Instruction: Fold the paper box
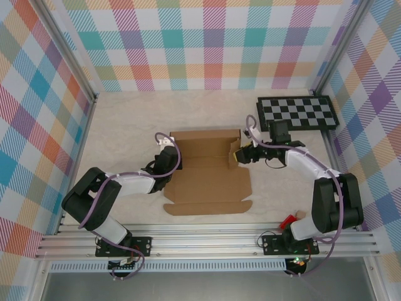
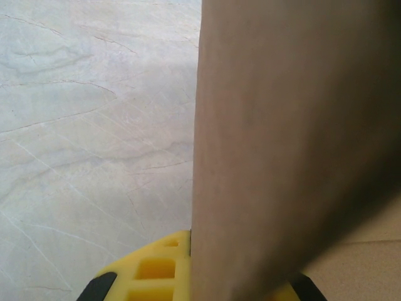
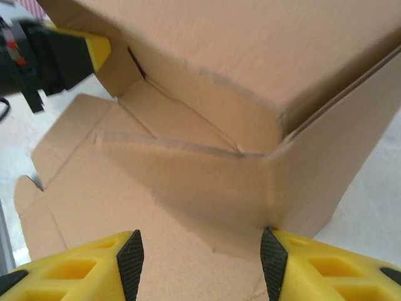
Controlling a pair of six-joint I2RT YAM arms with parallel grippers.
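Raising the side walls of the plain brown die-cut cardboard paper box (image 1: 207,182), lying on the pale marbled table (image 1: 125,119) directly between the two tools, with the rear portion partly raised and the front panel flat toward the arm bases. Clamping the left side wall with the yellow-fingered left gripper (image 1: 175,162), fingers closed together on the upright board rising just ahead of them. Straddling the right rear corner with the yellow-fingered right gripper (image 1: 236,155), fingers standing apart, with the creased wall and corner flap in the gap ahead of the black pads (image 3: 130,266); unable to tell contact with either pad. Judging the step in hand as squaring the right wall: advancing the right tool high, near the walls' upper edges, and tucking the corner flap inward ahead of the wall. Holding the left clamp firm as a counter-brace, preventing the sheet from sliding away from the right tool. Avoiding fast closure on the corner, risking a crushed or doubled crease. Leaving the black-and-white checkerboard panel (image 1: 297,113), well behind the right tool, untouched.
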